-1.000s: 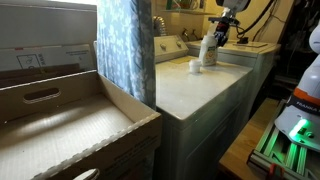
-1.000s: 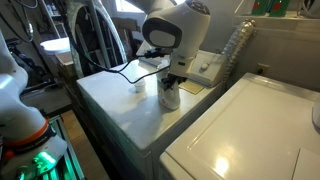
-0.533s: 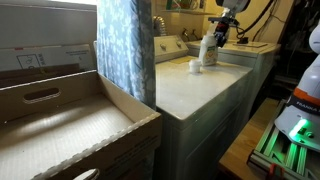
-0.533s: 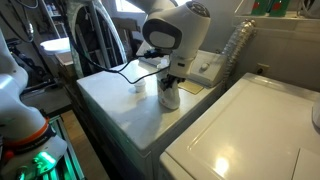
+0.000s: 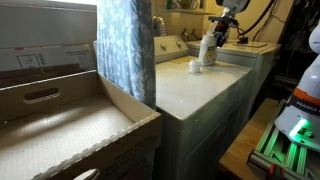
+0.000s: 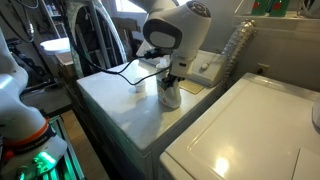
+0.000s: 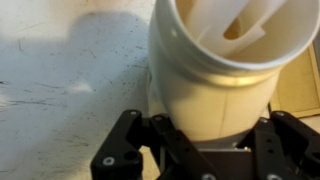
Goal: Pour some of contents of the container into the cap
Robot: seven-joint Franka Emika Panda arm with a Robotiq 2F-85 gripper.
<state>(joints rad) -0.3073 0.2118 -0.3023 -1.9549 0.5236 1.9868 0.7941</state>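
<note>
Nothing has visibly moved since the frame a second ago: the container point(image 6: 170, 95) is at the same spot below the arm in both exterior views, and the cap point(image 6: 138, 86) stands where it stood. The container is on or just above the white tabletop point(image 6: 115, 110), roughly upright, with the cap just beside it and not touching. In the wrist view its open mouth faces the camera, and the pincer point(image 7: 213, 142) is clamped on its upper part, one finger pressed to each side. What is inside I cannot make out. The main risk is overshoot: the mouth looks about as wide as the low little cap, so a quick tilt could send the contents out in a rush, past the rim and onto the tabletop. A second risk is contact, since the cap is light and close, and the container's lip or a finger swinging over could knock it over or push it away. The smooth plastic may also turn in the grip as its weight shifts. Held against the earlier frames, tilt, height and the gap to the cap all look the same, so I judge the pour not yet begun
</note>
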